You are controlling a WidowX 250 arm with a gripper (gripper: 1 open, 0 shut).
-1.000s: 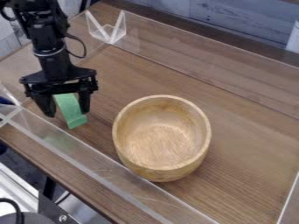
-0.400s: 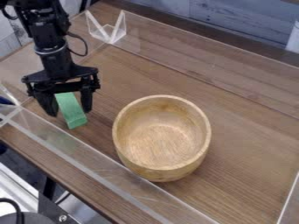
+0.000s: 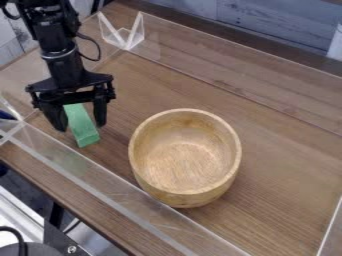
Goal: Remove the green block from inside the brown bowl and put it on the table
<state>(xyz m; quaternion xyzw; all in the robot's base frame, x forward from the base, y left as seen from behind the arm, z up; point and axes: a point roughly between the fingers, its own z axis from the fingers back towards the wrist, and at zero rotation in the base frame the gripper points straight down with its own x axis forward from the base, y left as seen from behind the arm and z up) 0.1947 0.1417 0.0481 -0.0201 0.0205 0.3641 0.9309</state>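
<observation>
nearest, a clear wall (image 3: 118, 190) slants from the left edge of the frame down to the bottom, right of centre. just beyond it, right of the lower centre, sits the brown bowl (image 3: 138, 165), round and thick-walled, with nothing in its pale inside.

the green block (image 3: 84, 131) is outside the bowl, in the left part of the frame, apart from the rim and seemingly lying on the worktop (image 3: 274, 150). the black tool (image 3: 80, 124) reaches down to it from the upper left. its two fingers look spread, one on the left of the block and one on the right, with a gap showing on each side; so the block lies directly between and a little below them. the only arm in view is right over it.

the block's long axis runs nearly up and down the frame, its lower end leaning slightly right, across the line from finger to finger. the grasp looks still to come; the coming move likely calls for closing the fingers on the block.
</observation>
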